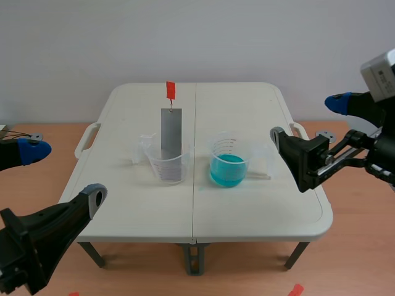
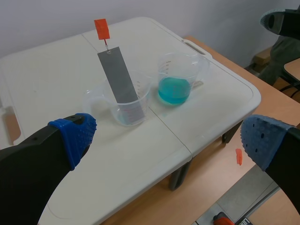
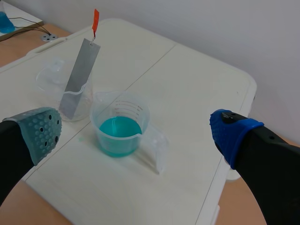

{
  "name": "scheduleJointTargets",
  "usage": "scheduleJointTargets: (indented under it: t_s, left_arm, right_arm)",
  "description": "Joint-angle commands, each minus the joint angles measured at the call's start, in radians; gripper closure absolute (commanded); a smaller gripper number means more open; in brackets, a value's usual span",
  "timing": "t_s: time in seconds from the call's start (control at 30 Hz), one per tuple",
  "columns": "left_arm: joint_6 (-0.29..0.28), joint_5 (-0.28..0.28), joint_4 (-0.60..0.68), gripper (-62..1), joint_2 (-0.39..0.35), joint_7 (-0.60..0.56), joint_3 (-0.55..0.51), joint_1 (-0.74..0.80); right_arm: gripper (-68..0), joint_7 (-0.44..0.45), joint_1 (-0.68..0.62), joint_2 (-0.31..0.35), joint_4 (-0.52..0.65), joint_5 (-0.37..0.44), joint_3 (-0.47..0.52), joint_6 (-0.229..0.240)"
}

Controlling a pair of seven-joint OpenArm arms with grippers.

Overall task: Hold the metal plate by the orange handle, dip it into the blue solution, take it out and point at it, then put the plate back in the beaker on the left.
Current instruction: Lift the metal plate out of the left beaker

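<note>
Grey metal plate [image 1: 171, 139] with orange handle [image 1: 170, 90] — blue solution [image 1: 227, 170] in clear beaker [image 1: 229, 145] — cream-white table [image 1: 247, 105]

Plate [image 1: 171, 132] leans in prob. empty left beaker [image 1: 162, 168], orange handle [image 1: 170, 90] up

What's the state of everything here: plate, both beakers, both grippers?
metal plate: standing tilted in the left beaker, not gripped
orange handle: at the plate's top, free
left beaker: upright, holding the plate
right beaker: upright, part full of blue solution
left gripper: open, empty, short of the beakers
right gripper: open, empty, beside the right beaker
</note>
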Motion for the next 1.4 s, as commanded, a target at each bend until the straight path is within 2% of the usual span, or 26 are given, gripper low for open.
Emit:
scheduleJointTargets:
  t_s: [0.0, 0.13, 0.27, 0.3, 0.4, 0.43, 0.53, 0.77, 1.03, 1.2, 1.37]
  left_arm:
    - [0.006, -0.009, 0.011, -62.3, 0.0, -0.015, -0.001, 0.0]
    - [0.006, -0.009, 0.011, -62.3, 0.0, -0.015, -0.001, 0.0]
    - [0.006, -0.009, 0.011, -62.3, 0.0, -0.014, -0.001, 0.0]
    - [0.006, -0.008, 0.011, -54.4, 0.0, -0.014, -0.001, 0.0]
    - [0.006, -0.003, 0.011, -13.5, 0.0, -0.014, -0.001, 0.0]
    - [0.006, 0.006, 0.011, -2.9, 0.0, -0.014, -0.001, 0.0]
    - [0.006, 0.047, 0.011, -1.6, 0.0, 0.01, -0.001, 0.004]
    - [0.006, 0.048, -0.018, -1.6, 0.0, 0.131, -0.001, 0.122]
    - [0.005, 0.049, -0.203, -1.6, 0.0, 0.135, 0.008, 0.239]
    - [0.003, 0.102, -0.351, -1.6, 0.0, 0.116, 0.049, 0.229]
    - [0.001, 0.179, -0.463, -1.6, 0.0, 0.054, 0.106, 0.224]
  right_arm:
    - [-66.3, 0.011, 0.037, -0.001, -0.014, 0.008, -0.014, 0.001]
    - [-66.3, 0.011, 0.108, -0.013, -0.064, 0.008, -0.062, 0.005]
    - [-66.3, 0.011, 0.179, -0.061, -0.122, 0.008, -0.092, 0.018]
    - [-66.3, 0.011, 0.196, -0.074, -0.137, 0.008, -0.097, 0.032]
    - [-66.3, 0.011, 0.244, -0.106, -0.179, 0.007, -0.118, 0.062]
    - [-66.3, 0.011, 0.26, -0.115, -0.192, 0.007, -0.129, 0.064]
    - [-66.3, 0.011, 0.308, -0.134, -0.229, 0.007, -0.161, 0.08]
    - [-66.3, -0.001, 0.43, -0.176, -0.327, 0.007, -0.231, 0.083]
    - [-66.3, -0.001, 0.578, -0.237, -0.479, 0.007, -0.3, 0.1]
    - [-66.3, -0.006, 0.665, -0.272, -0.577, 0.007, -0.343, 0.103]
    - [-66.3, -0.016, 0.759, -0.321, -0.689, 0.007, -0.372, 0.111]
